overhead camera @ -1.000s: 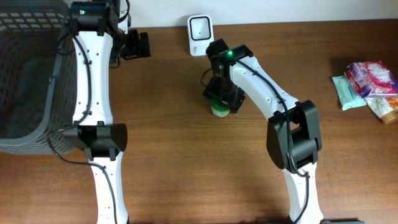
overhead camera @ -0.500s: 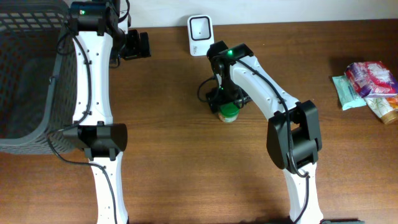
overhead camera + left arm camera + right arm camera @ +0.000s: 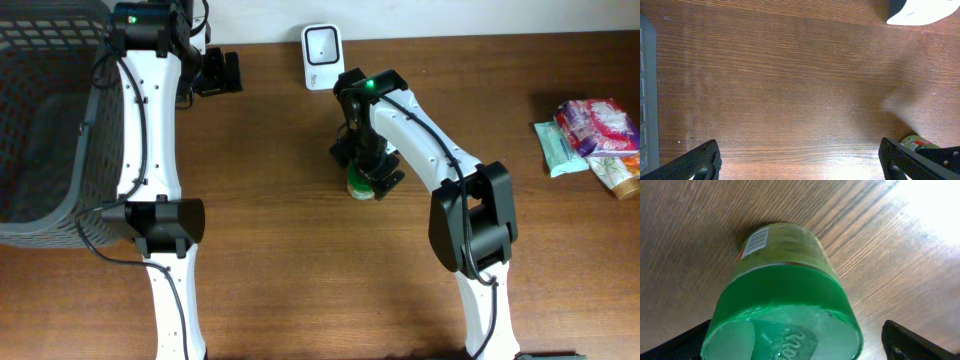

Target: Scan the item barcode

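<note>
We judge the step in hand to be the pick-up that comes ahead of the scan itself. The small jar with a green plastic lid and yellow-green label point(image 3: 785, 280) stands on the brown wooden counter point(image 3: 280, 260), near the middle and a little in front of the white box-shaped barcode scanner point(image 3: 322, 45), from which it is clearly apart. The right end effector point(image 3: 366, 168) hangs directly over the jar with its jaws spread wide, one finger on either side of the lid. In the right wrist view both fingertips point(image 3: 690, 341) sit clear of the green plastic, so nothing is gripped. The left end effector point(image 3: 805, 162) is also open and empty, parked toward the far left of the counter, well away from the jar. The black-and-white barcode point(image 3: 756, 242) shows on the label just below the lid rim, on one side of the jar, and we cannot tell whether that side faces the scanner. The next move, as we read it, calls for closing the right jaws squarely on the lid or upper body. Then we lift without tipping and turn the jar so the barcode faces the scanner's window at close range. The smooth round lid could slip or twist in an off-centre grip.
</note>
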